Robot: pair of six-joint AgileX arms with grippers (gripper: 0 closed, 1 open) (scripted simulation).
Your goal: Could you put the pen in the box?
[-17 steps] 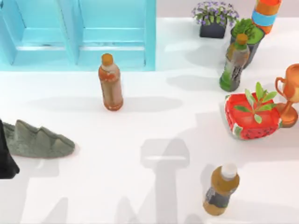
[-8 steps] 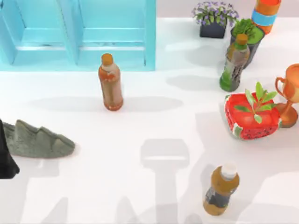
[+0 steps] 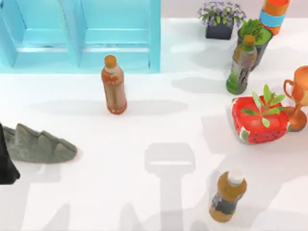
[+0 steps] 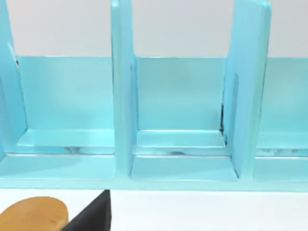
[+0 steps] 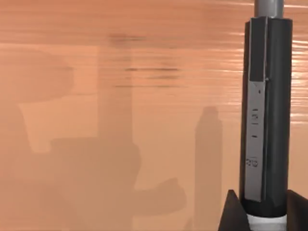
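Across the upper left of the top view sits the pale blue box, its compartments divided by upright walls. Just below it an orange-capped bottle stands on the white table. A grey rock-like lump lies at the left edge beside a black shape. At lower right stands a white-capped bottle. Up the right side are a red strawberry pot with a green sprig, a copper trophy, a green bottle, a flower pot and an orange and blue can.

The left wrist view faces the box straight on, with three open compartments side by side. The orange cap sits in the lower left corner, next to a dark wedge that may belong to the left gripper. Whether that gripper is apart or together cannot be told.

At the lower right of the right wrist view, the pen stands upright against an orange-brown backdrop, showing its printed pale strip. The right gripper appears clamped on its lower end, with dark fingers hugging it on both sides.
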